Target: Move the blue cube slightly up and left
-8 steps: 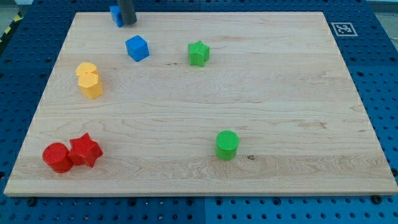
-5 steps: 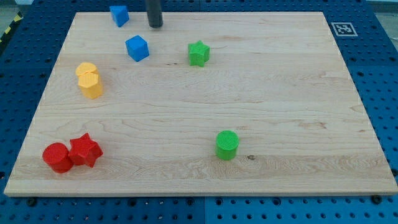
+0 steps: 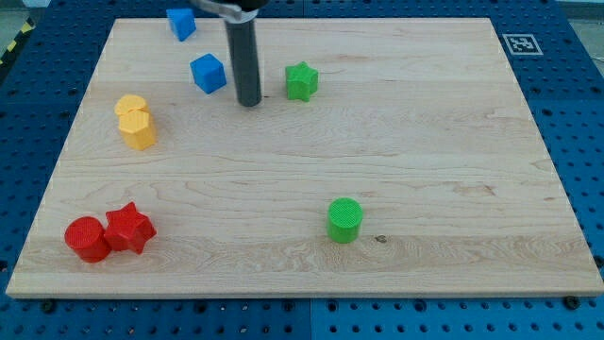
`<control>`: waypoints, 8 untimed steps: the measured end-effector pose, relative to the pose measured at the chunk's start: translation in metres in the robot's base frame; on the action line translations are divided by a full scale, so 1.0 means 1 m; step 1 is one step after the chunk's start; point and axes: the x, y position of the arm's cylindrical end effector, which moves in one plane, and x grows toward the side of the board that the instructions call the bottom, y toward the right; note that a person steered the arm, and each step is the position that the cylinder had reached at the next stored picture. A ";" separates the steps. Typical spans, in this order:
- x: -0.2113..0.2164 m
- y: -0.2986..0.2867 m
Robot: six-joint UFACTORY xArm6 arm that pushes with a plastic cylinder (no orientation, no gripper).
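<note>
The blue cube (image 3: 209,73) sits on the wooden board (image 3: 396,142) near the view's top left. My tip (image 3: 249,102) rests on the board just to the right of it and slightly lower, with a small gap between them. A second blue block (image 3: 180,23) lies at the board's top edge, up and left of the cube.
A green star (image 3: 301,81) is right of my tip. Two yellow blocks (image 3: 135,122) touch at the left. A red cylinder (image 3: 86,238) and red star (image 3: 128,229) sit at the bottom left. A green cylinder (image 3: 344,219) stands low in the middle.
My tip moved from the top edge beside the second blue block, right and then down, to a spot just right of the blue cube. No block moved.
</note>
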 end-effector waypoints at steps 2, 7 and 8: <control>-0.006 -0.022; -0.063 -0.041; -0.063 -0.042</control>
